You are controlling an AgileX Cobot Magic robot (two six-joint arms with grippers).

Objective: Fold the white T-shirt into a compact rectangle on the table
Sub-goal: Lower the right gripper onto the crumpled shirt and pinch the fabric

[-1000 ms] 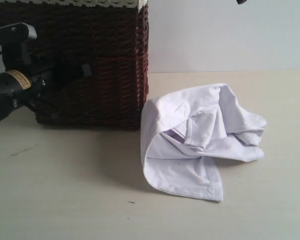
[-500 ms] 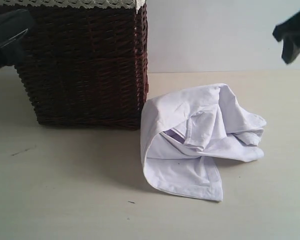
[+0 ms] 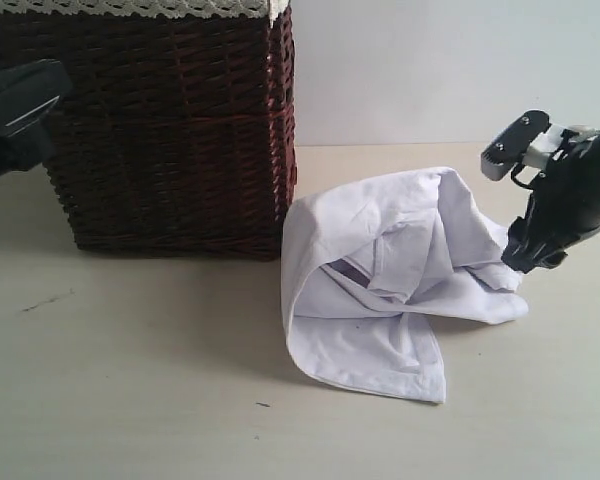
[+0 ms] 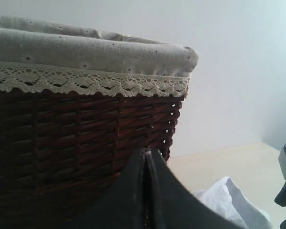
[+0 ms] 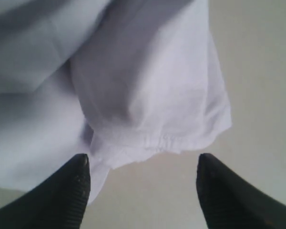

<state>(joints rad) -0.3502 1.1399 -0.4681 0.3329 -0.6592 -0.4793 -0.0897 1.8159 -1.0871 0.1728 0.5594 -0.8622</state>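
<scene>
Since a moment ago, two things have moved. On the left, the left arm (image 3: 15,105) has drawn back and now sits in front of the left side of the basket (image 3: 170,130). On the right, the right arm (image 3: 570,195) has come down from the top corner to the shirt.

The left claw (image 4: 145,157) is shut tight, its two fingers pressed flat together with nothing between them. It hangs in the air just in front of the basket's side.

The basket is dark brown and woven. It has a pale cloth liner (image 4: 86,52) with a lace edge folded over its rim. It stands on the bench (image 3: 130,380) at the back left.

The white T-shirt (image 3: 380,290) lies in a crumpled heap on the bench. It is just right of the basket, and its left edge is touching or nearly touching the basket's corner.

The right claw (image 5: 143,164) is down at the shirt's right edge. Its fingers (image 5: 69,191) are spread apart. A sewn edge of the shirt lies between them, but they are not pinching it. Behind it all is a plain pale wall (image 3: 450,70).
</scene>
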